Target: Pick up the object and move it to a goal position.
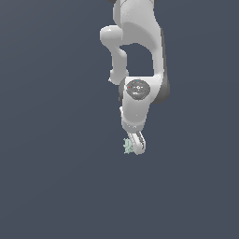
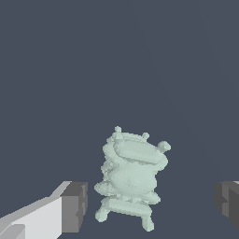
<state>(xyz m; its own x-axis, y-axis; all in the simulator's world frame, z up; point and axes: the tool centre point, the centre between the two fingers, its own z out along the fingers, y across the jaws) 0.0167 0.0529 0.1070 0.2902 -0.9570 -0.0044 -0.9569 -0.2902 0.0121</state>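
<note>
The object [image 2: 132, 177] is a small pale mint-green blocky thing with bumpy, spiky edges, resting on the dark grey floor. In the wrist view it lies between my two fingertips [image 2: 74, 207], with a gap on each side, closer to one finger than the other. My gripper [image 2: 151, 205] is open and wider than the object. In the exterior view the gripper [image 1: 134, 148] is still above the floor and the object [image 1: 127, 146] peeks out at the exterior view's left of the fingers, mostly hidden by them.
The white arm [image 1: 137, 56] reaches down from the top of the exterior view. The floor [image 1: 51, 177] is plain dark grey, with no other objects and no goal marker in view.
</note>
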